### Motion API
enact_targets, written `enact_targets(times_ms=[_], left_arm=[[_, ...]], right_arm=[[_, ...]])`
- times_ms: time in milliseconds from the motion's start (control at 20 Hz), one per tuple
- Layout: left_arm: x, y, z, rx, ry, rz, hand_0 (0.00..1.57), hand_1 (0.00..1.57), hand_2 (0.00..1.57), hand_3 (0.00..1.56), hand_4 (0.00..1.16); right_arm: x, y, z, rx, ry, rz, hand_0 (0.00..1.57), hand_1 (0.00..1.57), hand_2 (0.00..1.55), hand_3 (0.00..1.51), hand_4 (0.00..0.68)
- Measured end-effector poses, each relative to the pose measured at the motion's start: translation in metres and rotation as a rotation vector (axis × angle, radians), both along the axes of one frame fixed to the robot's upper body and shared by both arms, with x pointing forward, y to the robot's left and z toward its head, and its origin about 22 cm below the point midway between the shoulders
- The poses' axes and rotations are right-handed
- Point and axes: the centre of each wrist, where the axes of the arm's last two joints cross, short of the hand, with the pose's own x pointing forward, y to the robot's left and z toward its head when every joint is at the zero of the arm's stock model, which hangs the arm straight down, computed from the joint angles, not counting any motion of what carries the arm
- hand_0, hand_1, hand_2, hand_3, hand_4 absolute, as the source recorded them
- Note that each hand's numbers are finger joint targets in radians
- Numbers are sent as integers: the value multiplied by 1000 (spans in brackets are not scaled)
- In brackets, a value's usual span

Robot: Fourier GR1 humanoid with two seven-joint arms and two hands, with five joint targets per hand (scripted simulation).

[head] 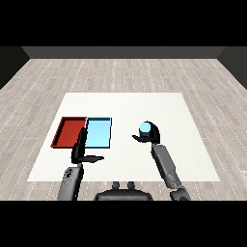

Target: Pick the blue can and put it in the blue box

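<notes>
The right hand [150,134] curls round the blue can [144,128], holding it upright right of the trays, over the middle of the white counter [183,154]. The blue tray [99,133] lies left of the can, well apart, with the red tray [69,131] touching its left side. The left hand [82,153] sits at the blue tray's near left corner, fingers straight and relaxed, holding nothing.
</notes>
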Motion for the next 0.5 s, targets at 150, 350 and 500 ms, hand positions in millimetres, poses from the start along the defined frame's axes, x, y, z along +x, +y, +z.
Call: enact_targets(times_ms=[150, 350, 500], left_arm=[[8, -13, 1, -7, 6, -22, 0, 0, 0, 0, 0], [15, -22, 9, -3, 8, -34, 0, 0, 0, 0, 0], [16, -29, 12, -8, 13, -47, 0, 0, 0, 0, 0]], right_arm=[[1, 5, 16, 8, -34, 19, 1444, 1444, 1468, 1345, 556], [2, 11, 24, 7, -59, 43, 1444, 1444, 1467, 1342, 563], [0, 14, 29, 7, -68, 52, 1444, 1444, 1467, 1342, 563]])
